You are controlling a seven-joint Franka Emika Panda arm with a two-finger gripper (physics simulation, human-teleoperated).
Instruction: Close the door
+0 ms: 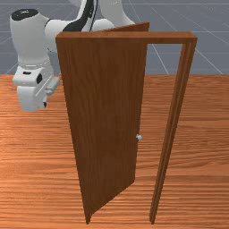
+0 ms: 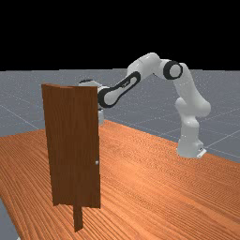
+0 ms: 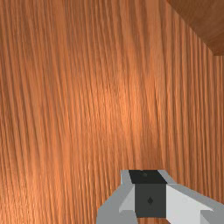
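In the front view my gripper (image 1: 33,96) hangs left of the door, apart from it. The brown wooden door (image 1: 105,120) stands ajar, swung back toward the arm's side from its left edge, with a gap between its free edge and the right post. A small pale knob (image 1: 139,137) sits near that free edge. The far view shows the door (image 2: 75,145) with its knob (image 2: 97,162), partly covering the hand behind it. In the wrist view the gripper (image 3: 148,177) has its fingertips together, while a brown wooden panel (image 3: 203,22) crosses a corner.
The door frame has a top beam (image 1: 127,37) and a right post (image 1: 167,134), both in the front view. Wood-grained table (image 1: 201,156) surface surrounds them. In the far view the arm's base (image 2: 190,145) stands at the table's far side.
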